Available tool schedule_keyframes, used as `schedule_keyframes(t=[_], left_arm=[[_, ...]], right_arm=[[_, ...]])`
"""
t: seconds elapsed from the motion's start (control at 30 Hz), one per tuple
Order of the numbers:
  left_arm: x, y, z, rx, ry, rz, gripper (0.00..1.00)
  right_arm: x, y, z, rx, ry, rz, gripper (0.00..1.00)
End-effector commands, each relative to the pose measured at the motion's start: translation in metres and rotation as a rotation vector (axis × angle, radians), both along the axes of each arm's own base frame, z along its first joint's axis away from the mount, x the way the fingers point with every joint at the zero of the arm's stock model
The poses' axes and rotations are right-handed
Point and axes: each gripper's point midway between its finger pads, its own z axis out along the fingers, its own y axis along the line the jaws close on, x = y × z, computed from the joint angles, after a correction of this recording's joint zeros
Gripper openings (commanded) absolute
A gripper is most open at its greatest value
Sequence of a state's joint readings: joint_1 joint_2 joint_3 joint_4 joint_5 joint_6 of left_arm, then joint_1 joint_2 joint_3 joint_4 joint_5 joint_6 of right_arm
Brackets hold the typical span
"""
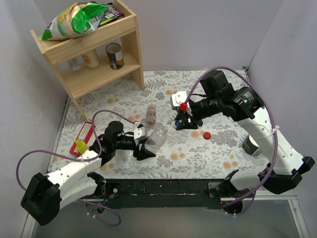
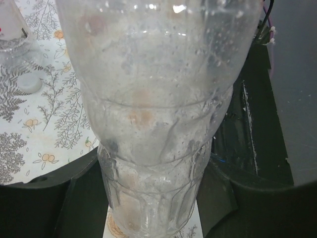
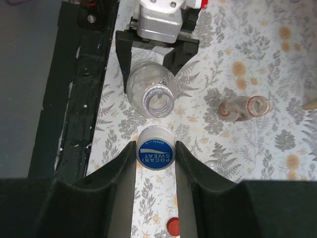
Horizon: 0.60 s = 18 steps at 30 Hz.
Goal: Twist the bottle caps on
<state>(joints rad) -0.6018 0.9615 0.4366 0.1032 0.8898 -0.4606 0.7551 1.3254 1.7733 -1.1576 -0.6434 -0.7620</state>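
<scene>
From above, our left end effector (image 1: 147, 144) clamps the clear bottle (image 1: 158, 135) close to the desk (image 1: 198, 158) front edge, with open floral surface beyond it. Our right end effector (image 1: 178, 124) pinches the blue cap (image 1: 176, 122), and a red cap (image 1: 207, 135) lies near its side.

Left wrist: the bottle is unlabelled and misted, and it fills the gap between the fingers (image 2: 44, 198).

Right wrist: the cap reads "POCARI SWEAT" and "OPEN". The bottle's open neck sits just ahead, and a black rail (image 3: 74, 99) runs along the left.
</scene>
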Motion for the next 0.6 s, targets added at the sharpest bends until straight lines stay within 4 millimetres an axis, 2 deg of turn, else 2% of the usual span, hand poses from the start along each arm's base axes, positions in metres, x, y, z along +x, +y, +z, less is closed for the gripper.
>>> schedule_keyframes(t=[0.0, 0.1, 0.27, 0.57], left_arm=[[0.008, -0.015, 0.018, -0.081, -0.176, 0.005, 0.0], [-0.001, -0.021, 0.013, -0.092, -0.173, -0.017, 0.0], [-0.003, -0.027, 0.014, -0.123, -0.179, 0.007, 0.0], [-0.003, -0.028, 0.015, -0.123, -0.19, 0.005, 0.0]], right_arm=[[-0.026, -0.006, -0.005, -0.038, 0.008, 0.148, 0.25], [-0.025, 0.0, -0.007, -0.047, 0.009, 0.159, 0.25], [-0.024, 0.006, -0.012, -0.063, 0.012, 0.178, 0.25], [-0.041, 0.022, -0.023, -0.087, 0.02, 0.236, 0.25]])
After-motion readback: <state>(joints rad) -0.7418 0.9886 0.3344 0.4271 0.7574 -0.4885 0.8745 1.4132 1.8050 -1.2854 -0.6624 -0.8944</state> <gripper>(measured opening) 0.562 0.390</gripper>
